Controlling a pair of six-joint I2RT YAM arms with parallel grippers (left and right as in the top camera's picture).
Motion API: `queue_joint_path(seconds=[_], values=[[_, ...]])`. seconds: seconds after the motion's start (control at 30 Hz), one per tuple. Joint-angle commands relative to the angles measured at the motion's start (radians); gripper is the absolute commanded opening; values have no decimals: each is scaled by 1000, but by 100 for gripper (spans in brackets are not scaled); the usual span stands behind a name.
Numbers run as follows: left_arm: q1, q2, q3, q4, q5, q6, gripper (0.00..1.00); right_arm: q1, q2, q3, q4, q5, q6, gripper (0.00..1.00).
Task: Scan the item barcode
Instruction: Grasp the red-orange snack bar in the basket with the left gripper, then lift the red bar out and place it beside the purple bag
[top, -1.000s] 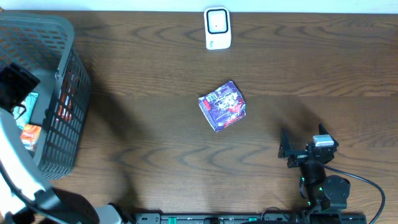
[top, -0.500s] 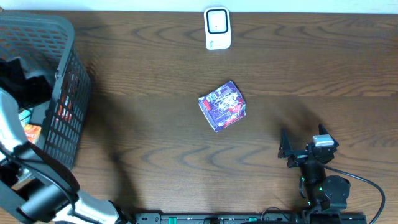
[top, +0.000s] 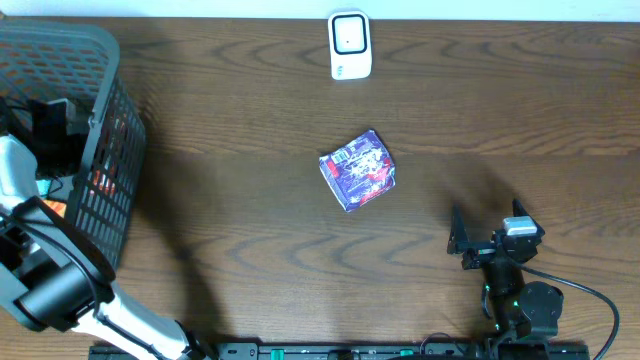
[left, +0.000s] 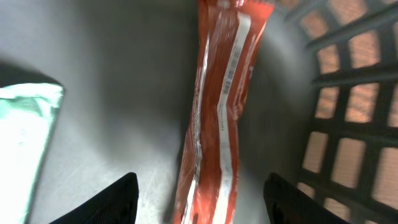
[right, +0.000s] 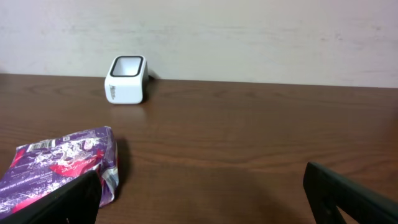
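Observation:
My left gripper (left: 205, 202) is down inside the grey basket (top: 60, 45), open, with its fingers (left: 121, 199) standing on either side of an item, a long orange-red packet (left: 224, 93). The packet lies on the basket floor and shows a white strip of small print. The fingers do not touch it. From overhead the left gripper (top: 55, 125) sits by the basket's right wall. A purple packet (top: 358, 170) lies mid-table. The white scanner (top: 349, 45) stands at the far edge. My right gripper (top: 480, 240) rests open at the near right, holding nothing.
A mint-green packet (left: 25, 137) lies left of the orange one on the basket floor. The basket's lattice wall (left: 348, 93) rises close on the right. The right wrist view shows the purple packet (right: 62, 165) at left and the scanner (right: 127, 79) far back.
The left arm has swung rightward inside the basket and dropped lower toward its floor. The right arm, the purple packet and the scanner have not moved.

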Motion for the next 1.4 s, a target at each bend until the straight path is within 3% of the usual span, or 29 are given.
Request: queue_joint_path(seconds=[0.0, 0.23, 0.4, 0.5, 0.83, 1.13, 1.37], values=[[-5, 50, 3, 5, 13, 42, 64, -12, -2, -2, -3, 5, -11, 99], [-5, 123, 3, 12, -13, 42, 63, -12, -2, -2, -3, 5, -11, 99], [-5, 139, 2, 17, -144, 40, 35, -12, -2, -2, -3, 5, -11, 99], [-5, 139, 2, 23, -172, 23, 8, -12, -2, -2, -3, 5, -11, 99], [-5, 71, 13, 23, -187, -174, 7, -12, -1, -2, -3, 5, -11, 99], [-5, -251, 37, 57, -181, -512, 7, -12, -1, -2, -3, 5, -11, 99], [-5, -487, 37, 67, 44, -529, 7, -12, -1, -2, -3, 5, -11, 99]])
